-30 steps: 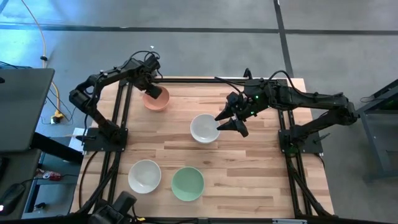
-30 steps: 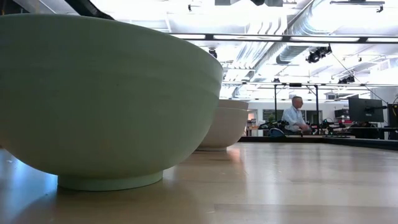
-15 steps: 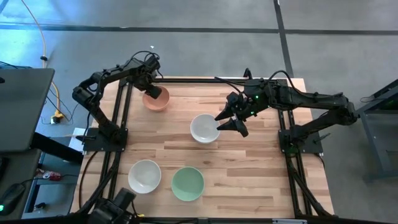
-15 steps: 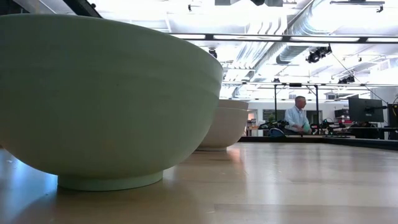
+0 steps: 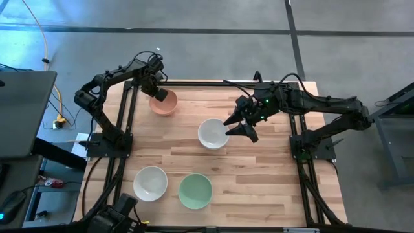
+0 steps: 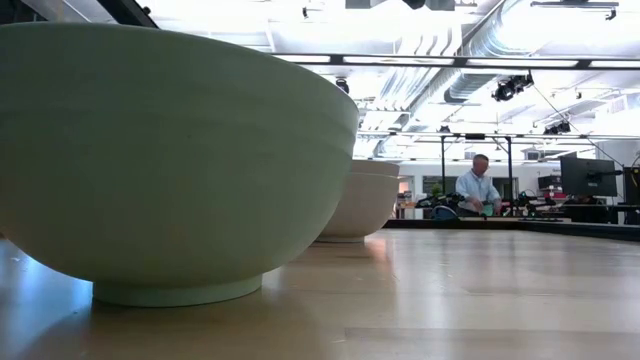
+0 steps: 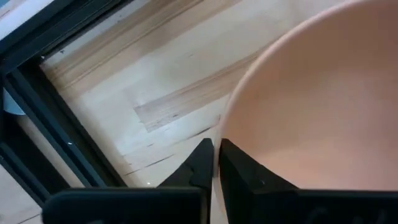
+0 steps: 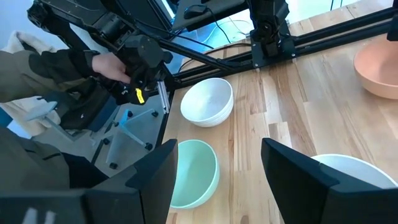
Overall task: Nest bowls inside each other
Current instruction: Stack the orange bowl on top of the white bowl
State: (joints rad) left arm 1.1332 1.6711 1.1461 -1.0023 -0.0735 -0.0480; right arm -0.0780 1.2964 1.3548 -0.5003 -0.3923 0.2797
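Left gripper [image 7: 216, 163]: dark fingers [image 7: 200, 167] closed together on the rim of the salmon-orange bowl [image 7: 311, 106], which is pinched between them. The bowl's smooth interior shows, with nothing in it. Bowl rests on the light wooden tabletop [image 7: 143, 93]. A black frame rail [image 7: 59, 134] runs alongside the tabletop's edge.

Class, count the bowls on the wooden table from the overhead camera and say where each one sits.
4: salmon bowl at the far left, white bowl in the middle, white bowl near left, mint bowl beside it. Another could be nested unseen.
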